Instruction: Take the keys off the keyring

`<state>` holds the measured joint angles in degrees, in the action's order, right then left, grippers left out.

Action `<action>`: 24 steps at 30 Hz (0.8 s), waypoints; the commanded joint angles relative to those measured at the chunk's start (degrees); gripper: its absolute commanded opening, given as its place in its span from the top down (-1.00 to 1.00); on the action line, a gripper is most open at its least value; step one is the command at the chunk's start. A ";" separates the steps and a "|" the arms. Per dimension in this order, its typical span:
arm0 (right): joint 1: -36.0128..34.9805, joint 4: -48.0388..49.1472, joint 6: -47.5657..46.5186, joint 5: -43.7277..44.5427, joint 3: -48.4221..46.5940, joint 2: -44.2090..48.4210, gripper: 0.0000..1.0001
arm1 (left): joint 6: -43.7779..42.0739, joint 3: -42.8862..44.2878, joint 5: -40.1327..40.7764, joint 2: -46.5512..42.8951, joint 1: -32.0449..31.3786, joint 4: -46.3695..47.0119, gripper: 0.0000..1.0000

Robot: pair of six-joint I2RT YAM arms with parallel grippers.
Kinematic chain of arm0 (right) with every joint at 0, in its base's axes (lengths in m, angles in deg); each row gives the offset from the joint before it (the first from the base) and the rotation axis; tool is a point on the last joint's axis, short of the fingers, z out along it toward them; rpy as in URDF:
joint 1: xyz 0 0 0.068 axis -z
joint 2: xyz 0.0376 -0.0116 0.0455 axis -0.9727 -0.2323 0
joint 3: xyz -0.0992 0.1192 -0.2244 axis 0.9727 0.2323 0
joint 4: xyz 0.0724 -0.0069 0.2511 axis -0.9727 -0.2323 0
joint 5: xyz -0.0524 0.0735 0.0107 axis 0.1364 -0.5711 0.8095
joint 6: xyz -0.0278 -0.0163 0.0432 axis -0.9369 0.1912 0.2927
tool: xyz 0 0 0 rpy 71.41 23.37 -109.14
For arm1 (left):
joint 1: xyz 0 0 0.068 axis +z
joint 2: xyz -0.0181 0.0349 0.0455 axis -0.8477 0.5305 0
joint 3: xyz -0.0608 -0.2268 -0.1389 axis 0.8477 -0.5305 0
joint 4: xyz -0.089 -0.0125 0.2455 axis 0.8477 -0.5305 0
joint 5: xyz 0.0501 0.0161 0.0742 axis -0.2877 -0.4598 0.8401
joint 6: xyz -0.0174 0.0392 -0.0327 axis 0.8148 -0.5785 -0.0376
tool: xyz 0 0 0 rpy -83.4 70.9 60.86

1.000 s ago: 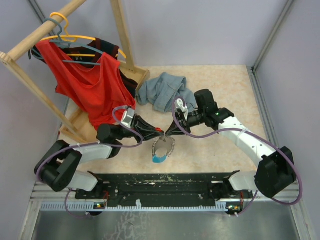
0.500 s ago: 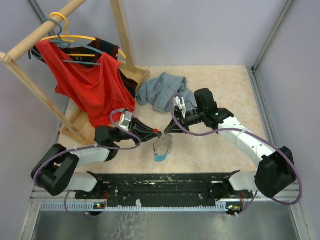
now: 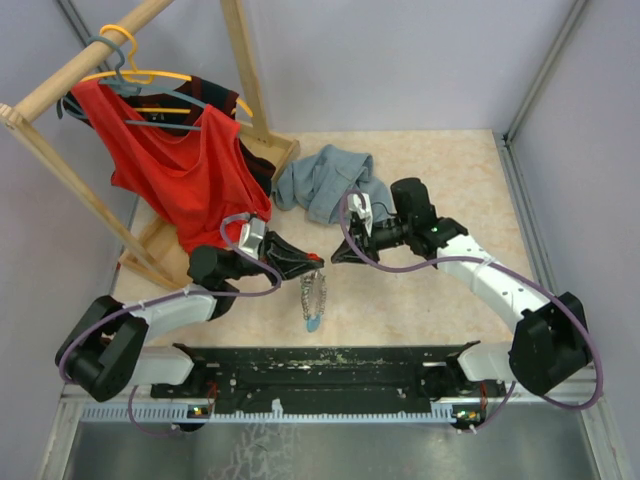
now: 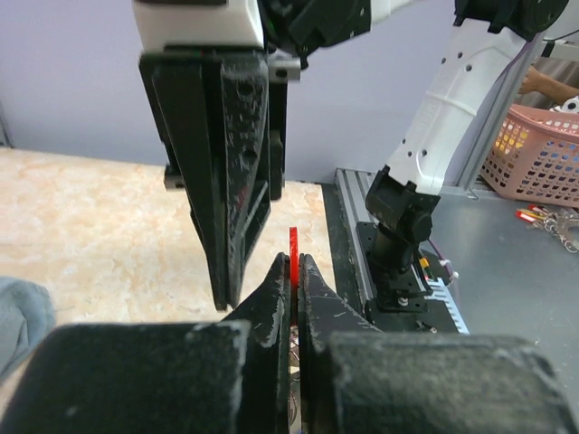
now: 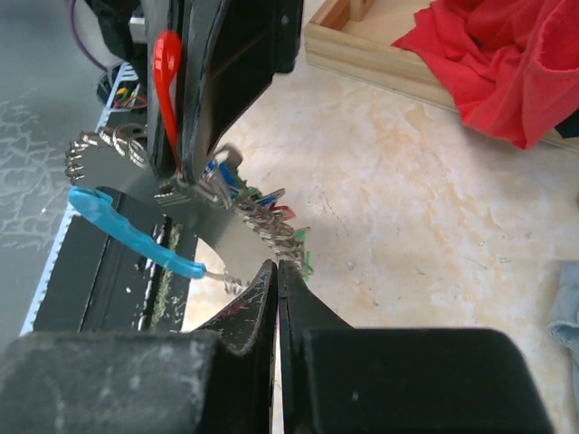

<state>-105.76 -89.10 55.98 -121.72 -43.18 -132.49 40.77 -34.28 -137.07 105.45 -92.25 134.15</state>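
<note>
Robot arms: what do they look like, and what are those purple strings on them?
Both arms, the left arm and right arm, have white shells with chunky black joints. The strings are thin purple cables looping along each one. The left gripper and right gripper each end in two black, pointed, scuffed fingers.

The top camera sits above and behind my 2 arms. It looks down and forward over the whole worktop [image 3: 440, 170], with my bases along its bottom edge. My left wrist camera rides just behind my left gripper [image 4: 294, 264] and looks along its fingers, very near, toward my right gripper [image 4: 228, 289] and the right arm's base beyond. My right wrist camera looks along its own fingers the opposite way, equally near. All 3 views share the spot around the red key [image 4: 293, 244], where both grippers meet.
</note>
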 commanded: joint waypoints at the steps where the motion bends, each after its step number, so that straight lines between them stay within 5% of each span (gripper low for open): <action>1: -0.25 2.12 -3.65 -5.35 1.07 0.51 0.98 | -0.63 4.43 -0.89 -0.04 0.27 2.54 1.00; 12: -1.30 6.00 -5.43 -7.13 3.62 0.77 0.38 | 9.52 5.54 -6.59 6.59 0.27 17.54 1.00; 24: -3.46 7.08 -5.01 -9.05 3.98 0.20 0.33 | 13.29 6.99 -7.71 10.31 0.18 23.29 1.00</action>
<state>-107.62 -84.86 51.89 -127.89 -39.35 -132.53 52.74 -29.52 -144.68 115.70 -92.25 143.84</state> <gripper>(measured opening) 0.338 0.015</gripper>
